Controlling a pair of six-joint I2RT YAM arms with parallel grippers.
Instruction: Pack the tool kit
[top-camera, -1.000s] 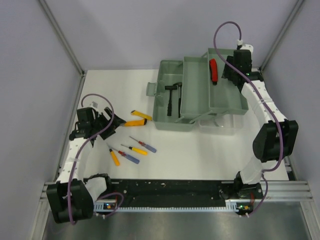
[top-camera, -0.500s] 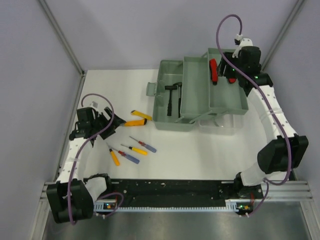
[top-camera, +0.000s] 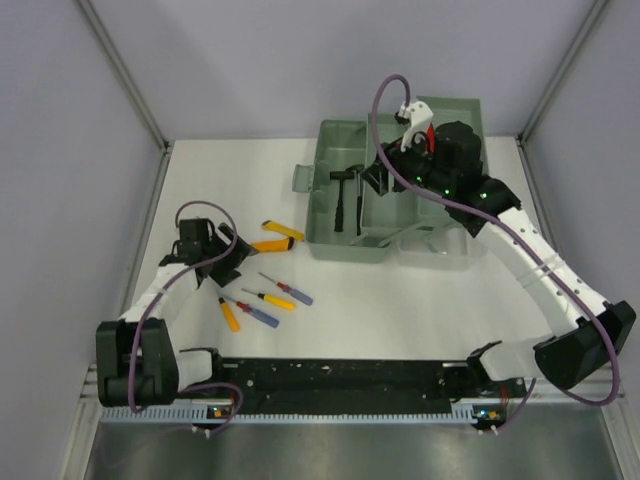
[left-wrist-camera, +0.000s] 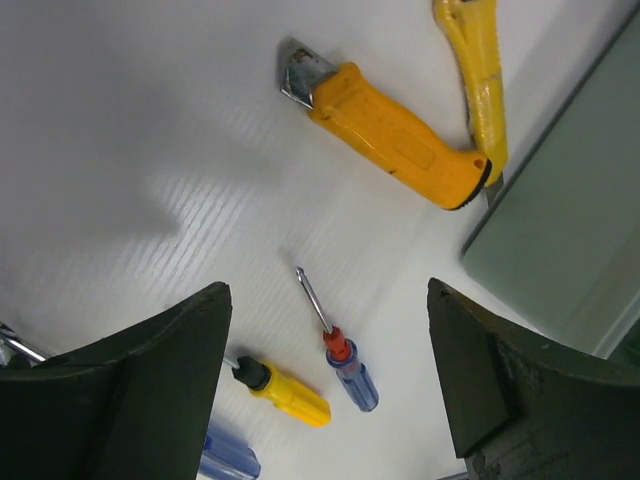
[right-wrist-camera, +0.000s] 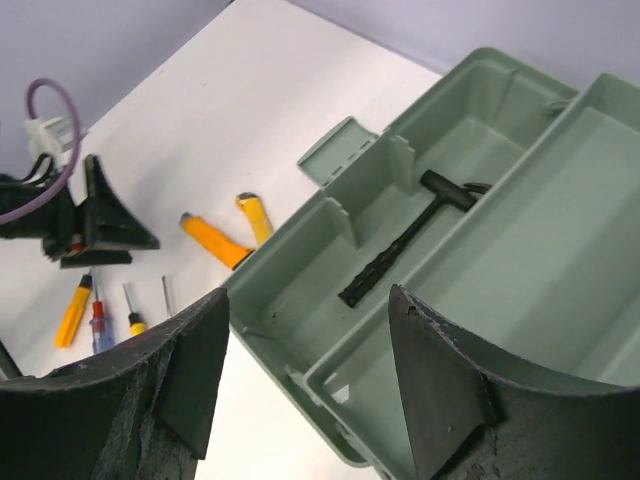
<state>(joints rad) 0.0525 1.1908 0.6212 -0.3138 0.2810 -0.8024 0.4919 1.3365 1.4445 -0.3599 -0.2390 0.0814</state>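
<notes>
Nearest the arm bases, four screwdrivers (top-camera: 262, 300) lie loose on the desk (top-camera: 400, 310). Just beyond them are two yellow knives (top-camera: 272, 240), close to the near-left corner of the toolbox (top-camera: 320, 185) but apart from it. The left arm (top-camera: 160, 290) has shifted only a little over the last second, its wrist nudged toward these tools. It reaches low and forward from the left edge. The left jaws are spread wide and empty, hovering over the screwdrivers with the knives just ahead.

Further back the grey-green toolbox sits open, with the small hammer (top-camera: 345, 195) lying in its left compartment and the fold-out tray (top-camera: 395, 210) over the right half. The translucent lid (top-camera: 440, 252) lies against its near side.

The big change is the right arm (top-camera: 540, 265). It has swung in from the far right corner of the box to over the tray, elbow stretched out low to the right, wrist bent down toward the hammer compartment. The right jaws stand partly apart with nothing between them. A red handle (top-camera: 430, 135), likely the pliers, shows in the tray behind the wrist, so that item looks delivered. I judge six tools on the desk are left to pack
</notes>
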